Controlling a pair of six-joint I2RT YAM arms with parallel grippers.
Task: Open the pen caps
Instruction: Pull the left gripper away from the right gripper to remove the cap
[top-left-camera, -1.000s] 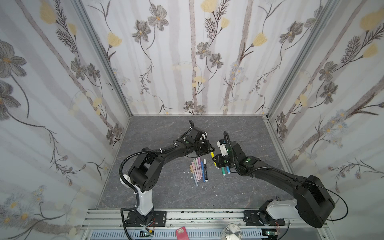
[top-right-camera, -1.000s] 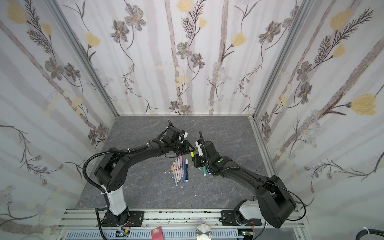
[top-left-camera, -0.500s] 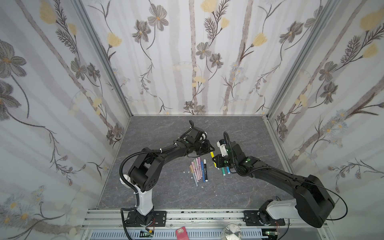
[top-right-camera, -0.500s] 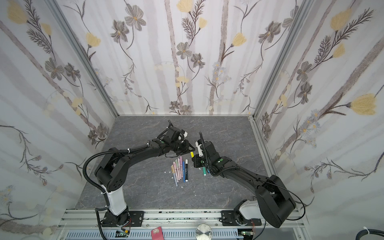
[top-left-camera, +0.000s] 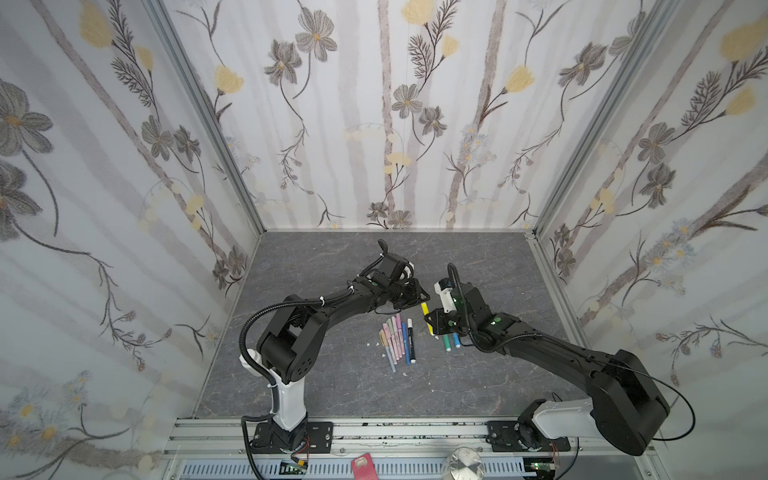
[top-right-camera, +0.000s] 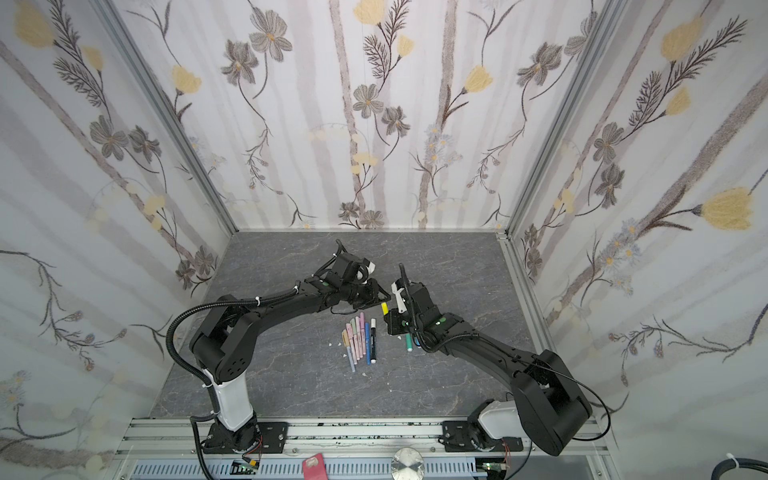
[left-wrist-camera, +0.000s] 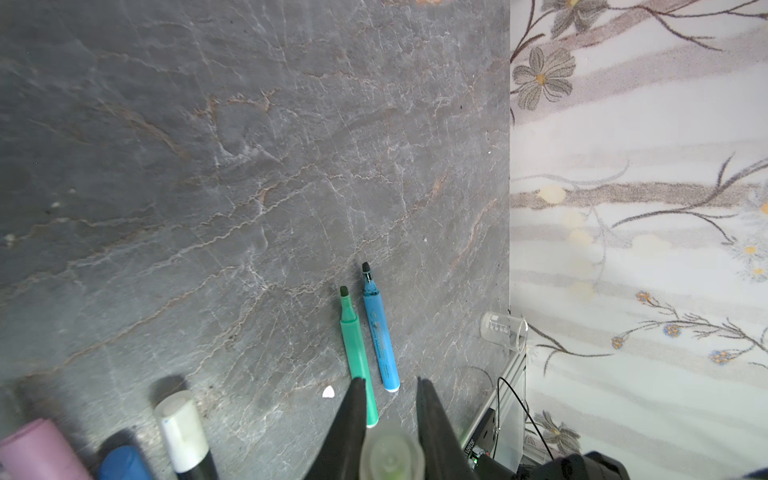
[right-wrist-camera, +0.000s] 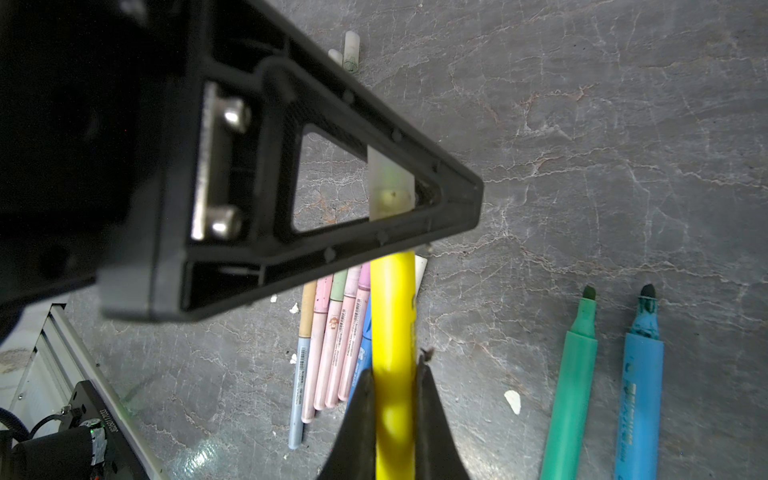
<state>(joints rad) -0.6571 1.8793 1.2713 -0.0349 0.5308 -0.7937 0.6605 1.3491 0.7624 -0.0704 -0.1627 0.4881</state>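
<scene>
My right gripper is shut on the barrel of a yellow pen, held just above the table. The pen's far end reaches my left gripper, which is shut on a translucent whitish pen cap. That cap shows through the left finger's frame, which hides where cap meets pen. In both top views the two grippers meet mid-table. A green pen and a blue pen lie uncapped side by side. Several capped pens lie in a row.
Two pale loose caps lie beyond the left gripper. White flecks dot the grey stone table. A clear beaker stands by the front rail. Floral walls close in three sides.
</scene>
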